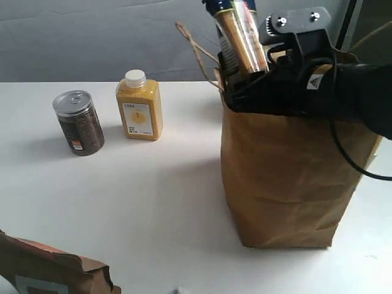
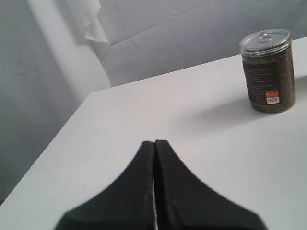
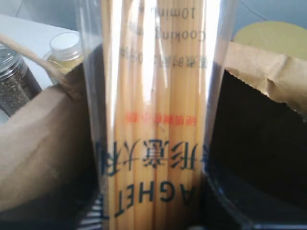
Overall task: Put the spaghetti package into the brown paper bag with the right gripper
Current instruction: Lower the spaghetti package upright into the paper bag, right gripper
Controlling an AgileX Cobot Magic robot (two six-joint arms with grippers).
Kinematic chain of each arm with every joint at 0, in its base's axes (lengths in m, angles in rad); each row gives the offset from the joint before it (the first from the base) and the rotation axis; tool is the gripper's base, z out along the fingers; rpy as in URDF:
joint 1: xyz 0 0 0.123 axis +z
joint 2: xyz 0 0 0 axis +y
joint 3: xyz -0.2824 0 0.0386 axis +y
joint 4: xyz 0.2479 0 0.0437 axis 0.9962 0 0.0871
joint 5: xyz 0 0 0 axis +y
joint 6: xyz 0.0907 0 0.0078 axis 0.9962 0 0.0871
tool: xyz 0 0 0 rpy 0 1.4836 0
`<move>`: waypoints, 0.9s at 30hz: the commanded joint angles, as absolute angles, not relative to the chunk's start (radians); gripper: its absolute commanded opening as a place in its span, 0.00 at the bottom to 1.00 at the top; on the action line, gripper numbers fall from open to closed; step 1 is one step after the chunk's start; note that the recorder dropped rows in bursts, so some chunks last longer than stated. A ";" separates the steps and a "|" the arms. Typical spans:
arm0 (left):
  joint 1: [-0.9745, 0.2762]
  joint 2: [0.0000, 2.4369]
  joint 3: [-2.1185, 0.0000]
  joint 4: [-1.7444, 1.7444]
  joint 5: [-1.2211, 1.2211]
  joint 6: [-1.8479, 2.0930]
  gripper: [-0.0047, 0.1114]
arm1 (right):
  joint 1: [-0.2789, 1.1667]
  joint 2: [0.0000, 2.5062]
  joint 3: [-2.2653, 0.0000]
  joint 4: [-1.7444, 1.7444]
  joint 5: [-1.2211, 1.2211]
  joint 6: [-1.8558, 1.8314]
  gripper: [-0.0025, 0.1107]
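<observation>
Spaghetti package (image 1: 239,33), long, clear and navy-ended, stood near upright with its lower end inside the tall kraft-brown paper bag (image 1: 288,177), clamped by the black two-jaw right gripper (image 1: 254,79). Lowering it deeper before release was advised.

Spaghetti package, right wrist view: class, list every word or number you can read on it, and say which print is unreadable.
"10min": on the spaghetti package, dark print.
"Cooking": the line next to it.
"AGHET": large navy letters, word cut off.
"意大利": navy Chinese characters.
Small red line: too blurred to read.
</observation>
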State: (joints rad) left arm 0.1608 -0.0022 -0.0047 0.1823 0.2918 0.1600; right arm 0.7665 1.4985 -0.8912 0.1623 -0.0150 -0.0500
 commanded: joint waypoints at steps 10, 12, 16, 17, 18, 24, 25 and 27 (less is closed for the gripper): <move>0.159 0.000 0.000 0.178 0.286 0.156 0.04 | 0.756 1.471 -0.724 0.352 -0.354 -0.045 0.02; 0.159 0.000 0.000 0.178 0.286 0.156 0.04 | 0.756 1.471 -0.722 0.352 -0.384 -0.015 0.02; 0.159 0.000 0.000 0.178 0.286 0.156 0.04 | 0.756 1.471 -0.722 0.352 -0.417 0.032 0.06; 0.159 0.000 0.000 0.178 0.286 0.156 0.04 | 0.756 1.471 -0.722 0.348 -0.417 0.041 0.10; 0.159 0.000 0.000 0.178 0.286 0.156 0.04 | 0.756 1.471 -0.722 0.339 -0.417 0.050 0.14; 0.159 0.000 0.000 0.178 0.286 0.156 0.04 | 0.756 1.471 -0.718 0.296 -0.414 0.068 0.46; 0.159 0.000 0.000 0.178 0.286 0.156 0.04 | 0.756 1.471 -0.718 0.296 -0.406 0.068 0.51; 0.159 0.000 0.000 0.178 0.286 0.156 0.04 | 0.756 1.471 -0.718 0.296 -0.399 0.068 0.57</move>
State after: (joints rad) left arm 0.1608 -0.0022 -0.0047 0.1823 0.2918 0.1600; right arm 0.7585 1.4849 -0.7169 0.3103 -0.3620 0.0672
